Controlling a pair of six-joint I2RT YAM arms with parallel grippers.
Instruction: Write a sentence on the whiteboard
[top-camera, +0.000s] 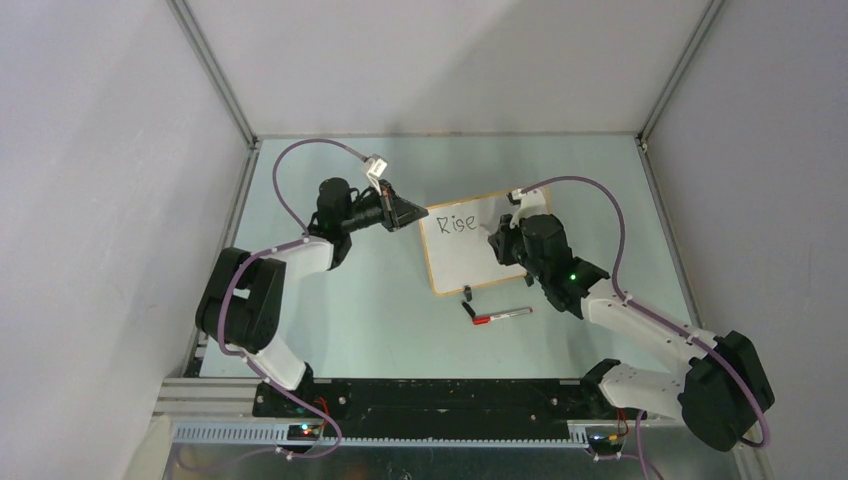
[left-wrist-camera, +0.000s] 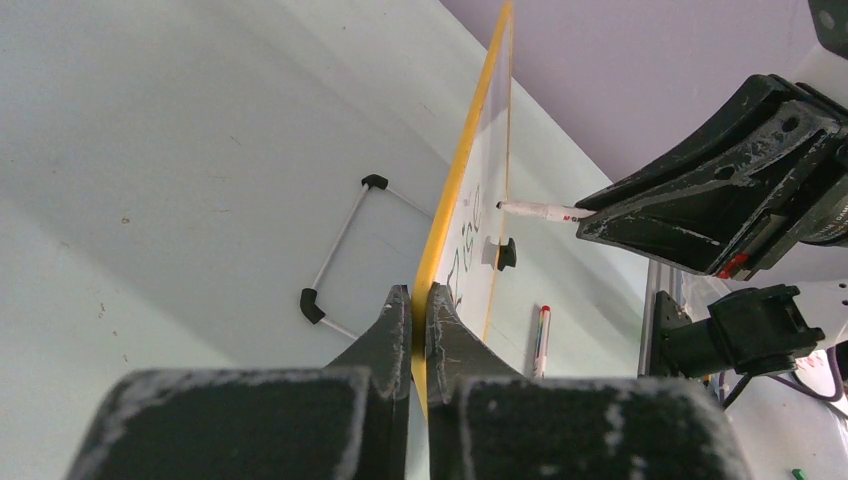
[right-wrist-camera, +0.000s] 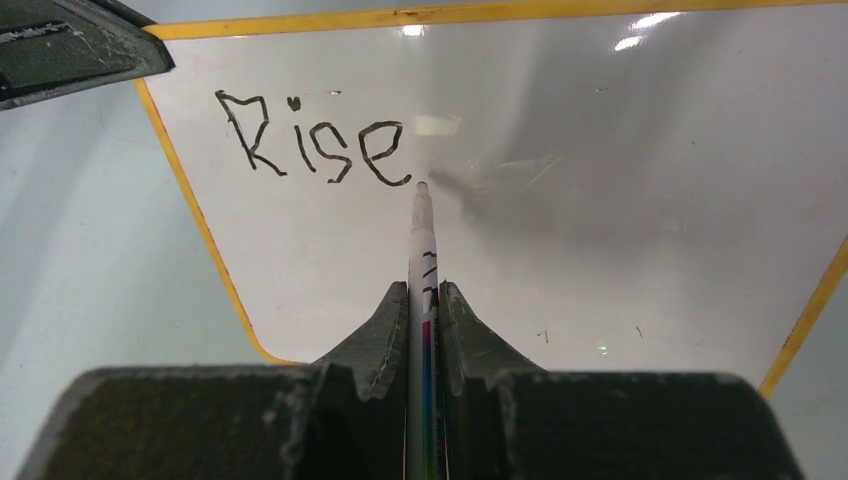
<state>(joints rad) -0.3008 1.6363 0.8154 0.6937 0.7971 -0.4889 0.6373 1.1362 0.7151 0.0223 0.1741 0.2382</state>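
Pale green bench (top-camera: 340, 300), grey walls all round, and the whiteboard (top-camera: 462, 262) sits mid-bench between the two arms. The left gripper (left-wrist-camera: 420, 300) is pinched tight on the board's yellow-framed edge. The right gripper (right-wrist-camera: 424, 295) is clamped on a white marker (right-wrist-camera: 422, 225), its tip at the board just right of the "e". The sentence (right-wrist-camera: 312, 148) reads only "Rise", top left. A red-capped pen (top-camera: 502, 316) lies on the bench just beside the board's near edge.
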